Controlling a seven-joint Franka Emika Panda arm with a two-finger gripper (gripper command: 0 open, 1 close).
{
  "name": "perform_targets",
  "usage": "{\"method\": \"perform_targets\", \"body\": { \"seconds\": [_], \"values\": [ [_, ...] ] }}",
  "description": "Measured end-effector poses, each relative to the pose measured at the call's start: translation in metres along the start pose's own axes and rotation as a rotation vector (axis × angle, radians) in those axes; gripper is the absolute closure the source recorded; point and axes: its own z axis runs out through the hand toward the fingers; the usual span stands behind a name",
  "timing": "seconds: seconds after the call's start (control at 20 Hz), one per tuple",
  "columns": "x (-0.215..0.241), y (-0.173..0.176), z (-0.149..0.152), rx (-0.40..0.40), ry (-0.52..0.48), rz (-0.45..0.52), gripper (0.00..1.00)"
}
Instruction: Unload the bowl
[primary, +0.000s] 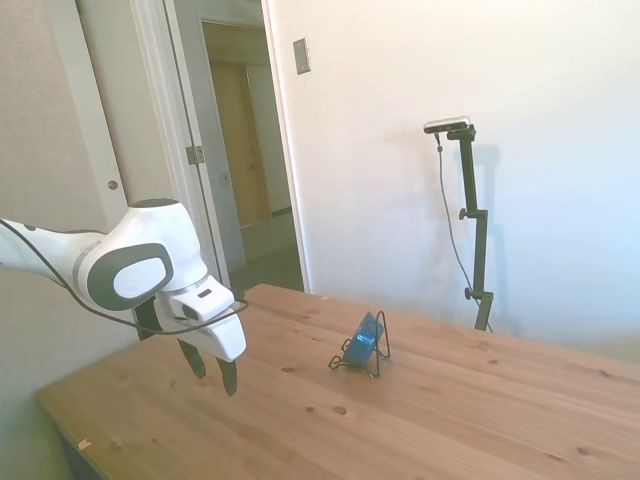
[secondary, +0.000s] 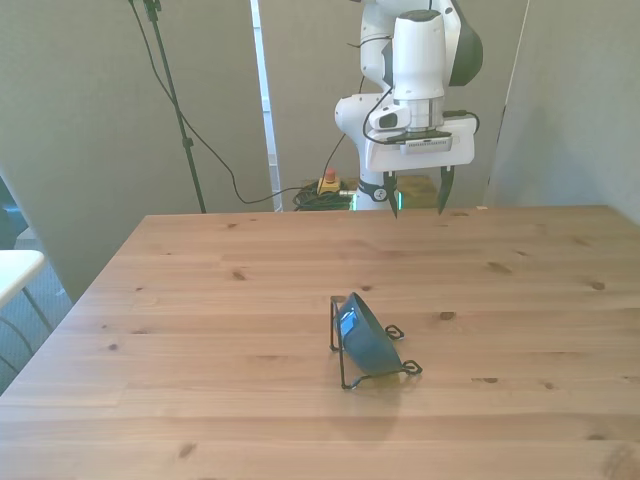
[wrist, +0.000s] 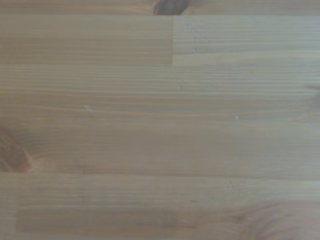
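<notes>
Near the table's far edge, above bare wood, my gripper (secondary: 417, 192) hangs with its 2 fingers pointing down and spread apart, clamped on nothing. My wrist view shows only the planks of the table (wrist: 160, 130), so the bowl is nowhere beneath me yet. The bowl (secondary: 366, 336) sits well apart from me, toward the middle of the table, propped on edge and leaning in the wire rack (secondary: 350, 370), its hollow side turned toward the front view's left. In the side view the bowl (primary: 364, 338) looks like a tilted blue disc with the rack's thin loop (primary: 383, 330) rising just behind it. I judge the step in hand to be the approach, with nothing of the unloading done so far. To do it well, I would carry myself over the table until I am above the bowl's upper rim, then turn my wrist so that 1 finger goes to each face of that rim, not across its width. I should come down slowly and keep clear of the wires, because the rack looks light and a knock could tip it. Once closed, I would lift along the bowl's lean, not straight sideways, so the rim slips free without dragging the rack along.
</notes>
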Motion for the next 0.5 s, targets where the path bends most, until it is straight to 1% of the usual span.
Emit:
{"method": "perform_targets", "body": {
  "seconds": [0.15, 0.25, 0.4, 0.5],
  "values": [
    [0.004, -0.002, -0.003, -0.002, 0.018, -0.003, 0.00],
    [0.014, -0.010, -0.013, 0.018, 0.044, 0.029, 0.00],
    [0.036, -0.031, -0.023, 0.041, 0.107, 0.108, 0.00],
    [0.055, -0.046, -0.025, 0.037, 0.159, 0.175, 0.00]
  ]
}}
